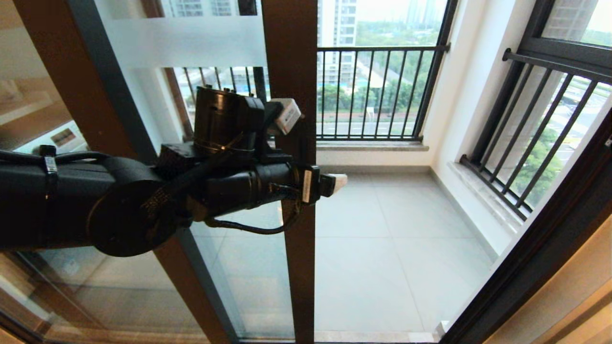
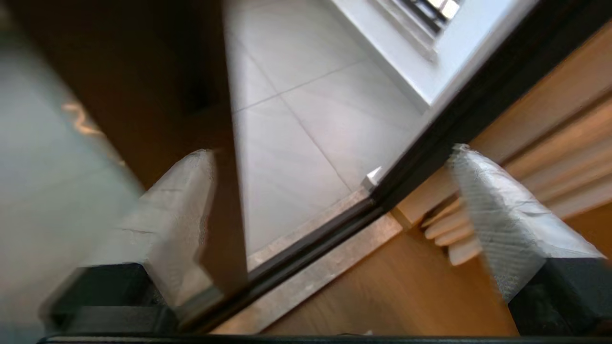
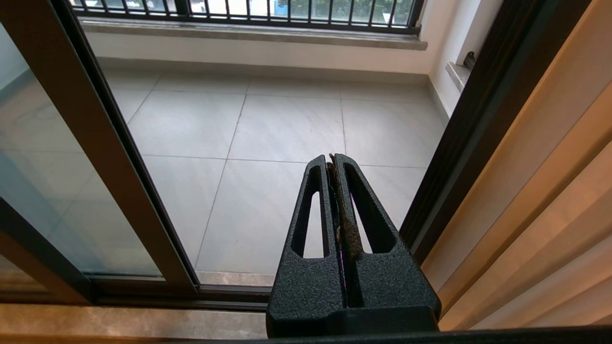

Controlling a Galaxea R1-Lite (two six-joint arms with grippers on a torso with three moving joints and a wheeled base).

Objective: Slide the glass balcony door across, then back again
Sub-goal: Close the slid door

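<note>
Head view: the door (image 1: 291, 119) stands partly slid left, its brown stile mid-scene, with the left gripper (image 1: 334, 184) spread wide at that stile's edge, balcony railing (image 1: 377, 91) far beyond, while the right gripper (image 3: 334, 165) hangs pressed closed.

I can read no text anywhere. A white tag (image 1: 306, 186) sits on my left wrist by the gripper, and another small white label (image 1: 49, 164) is on my forearm, both too small to make out. Through the glass at far left, a label (image 1: 62, 137) on a white appliance is a blur. The frosted band (image 1: 186, 42) on the door (image 1: 291, 71) shows no characters here.
</note>
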